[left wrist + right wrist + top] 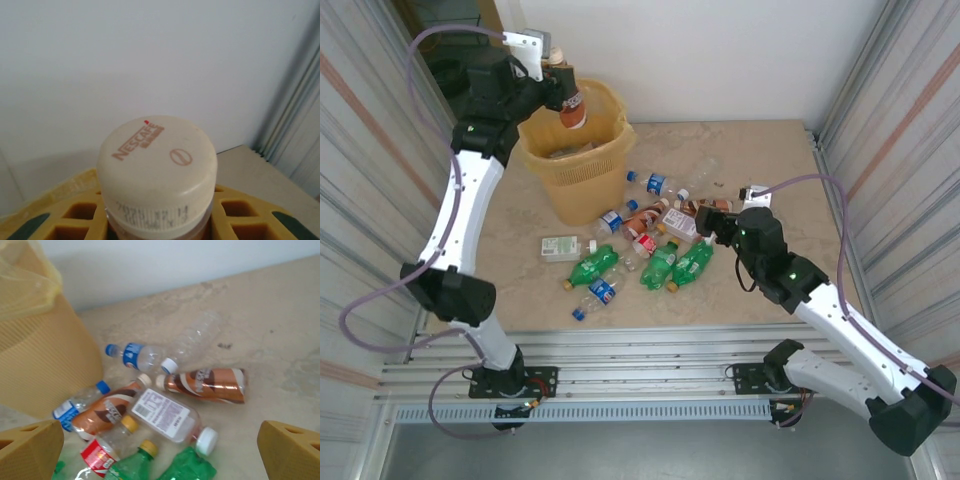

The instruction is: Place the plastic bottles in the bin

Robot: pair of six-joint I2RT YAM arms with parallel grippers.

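The yellow-orange bin (588,190) stands upright, its latticed wall lined with a yellowish bag (27,277). A brown bottle (571,108) with a cream cap is held just over its open mouth. The other bottles (642,240) lie on their sides in a loose heap beside the bin: green ones (592,266), clear blue-capped ones (655,183) and brown-labelled ones (205,385).

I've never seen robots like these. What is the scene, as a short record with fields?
Bin: tall yellow-orange latticed plastic wastebasket, bag-lined
Table: green, clear and brown plastic bottles lying loose beside the bin
Left gripper: shut on a brown-labelled, cream-capped plastic bottle, over the bin's mouth
Right gripper: open, over those loose bottles
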